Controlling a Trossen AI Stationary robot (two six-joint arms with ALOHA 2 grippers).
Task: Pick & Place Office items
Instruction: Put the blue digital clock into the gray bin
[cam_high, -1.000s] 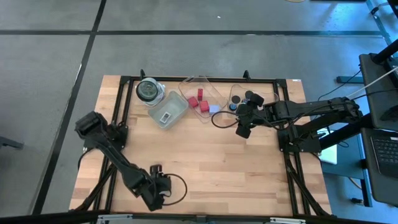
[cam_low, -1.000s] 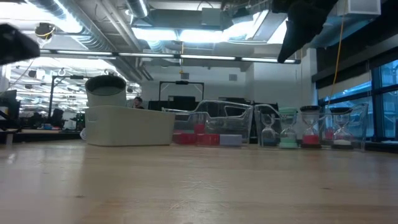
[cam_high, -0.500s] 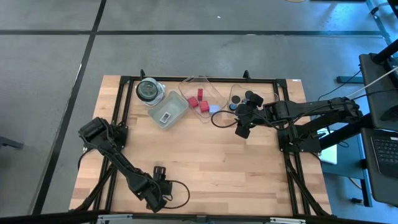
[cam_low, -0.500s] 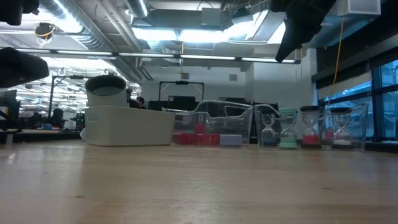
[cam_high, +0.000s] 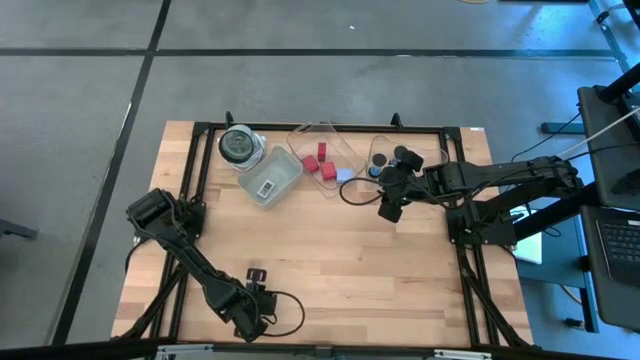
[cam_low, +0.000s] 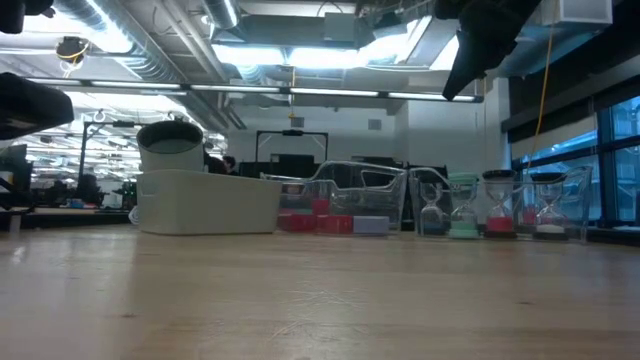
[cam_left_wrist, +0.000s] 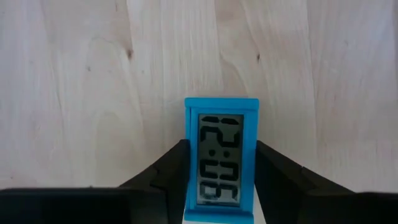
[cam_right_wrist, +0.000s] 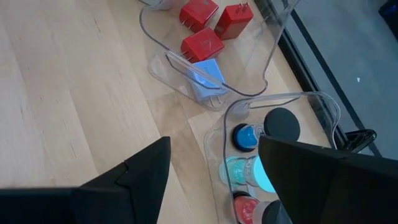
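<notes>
a jar sits at the table's far edge, trays beside it; blocks lie in the middle tray.

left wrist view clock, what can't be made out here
- Blue digital clock: its base is cut off by the picture's edge, sides covered by the left claw shut on it.
- High view: the clock is hidden under that claw.
- Low view: clock out of frame.

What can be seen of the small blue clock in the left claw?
The blue clock is a flat rectangular piece with a bright blue plastic-looking frame around a grey display showing dark digits. It sits clamped between the two dark fingers of the left claw, which is shut on its sides, above the bare wooden table near its front edge.
</notes>
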